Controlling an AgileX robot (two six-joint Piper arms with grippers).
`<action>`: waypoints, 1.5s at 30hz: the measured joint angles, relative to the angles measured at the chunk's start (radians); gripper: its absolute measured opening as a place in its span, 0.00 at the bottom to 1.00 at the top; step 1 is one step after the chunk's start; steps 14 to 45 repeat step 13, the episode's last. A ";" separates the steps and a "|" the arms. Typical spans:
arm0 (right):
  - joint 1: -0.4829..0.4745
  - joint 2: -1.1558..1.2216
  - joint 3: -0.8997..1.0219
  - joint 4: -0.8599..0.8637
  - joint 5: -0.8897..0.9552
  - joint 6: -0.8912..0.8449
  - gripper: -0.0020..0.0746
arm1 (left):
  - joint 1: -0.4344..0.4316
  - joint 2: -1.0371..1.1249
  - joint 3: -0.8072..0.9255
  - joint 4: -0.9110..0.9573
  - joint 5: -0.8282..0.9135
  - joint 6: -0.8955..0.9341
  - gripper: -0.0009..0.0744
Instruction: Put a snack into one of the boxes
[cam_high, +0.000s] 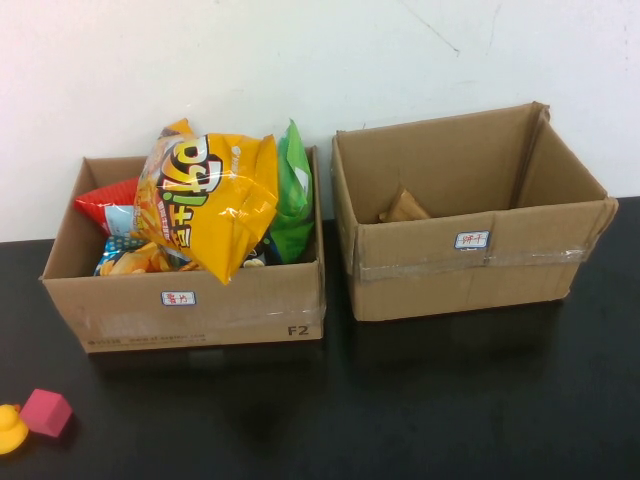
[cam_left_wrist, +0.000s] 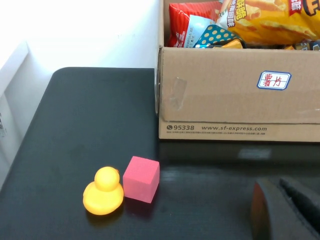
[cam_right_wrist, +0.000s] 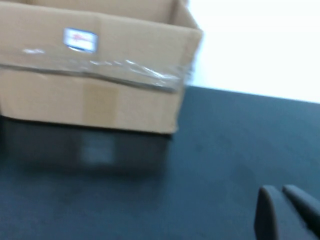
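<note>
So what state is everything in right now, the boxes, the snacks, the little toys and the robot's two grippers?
Left box: open, full of snack bags.
Yellow chip bag: on top, sticking out.
Right box: open, nearly empty.
Rubber duck: upright, beside pink cube.
Left gripper: shut, empty, low over the table.
Right gripper: shut, empty, low over the table.

A black table (cam_high: 430, 400) is seen carrying two open cardboard boxes side by side against the wall. The left box (cam_high: 190, 300), filled with snack bags, is set ahead of the left gripper (cam_left_wrist: 280, 210); a pink cube (cam_left_wrist: 141, 178) and a yellow duck (cam_left_wrist: 103, 192), touching each other, are found near that gripper, off the box's front corner. The right box (cam_right_wrist: 95, 90) is placed ahead of the right gripper (cam_right_wrist: 282, 212), on the table.
</note>
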 joint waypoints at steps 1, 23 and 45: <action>-0.020 -0.001 0.000 -0.005 0.010 0.000 0.02 | 0.000 0.000 0.000 0.000 0.000 0.000 0.01; -0.066 -0.001 0.000 -0.026 0.094 0.048 0.02 | 0.000 0.000 0.000 0.000 0.000 0.000 0.01; -0.066 -0.001 0.000 -0.026 0.094 0.048 0.02 | 0.000 0.000 0.000 0.000 0.000 0.000 0.01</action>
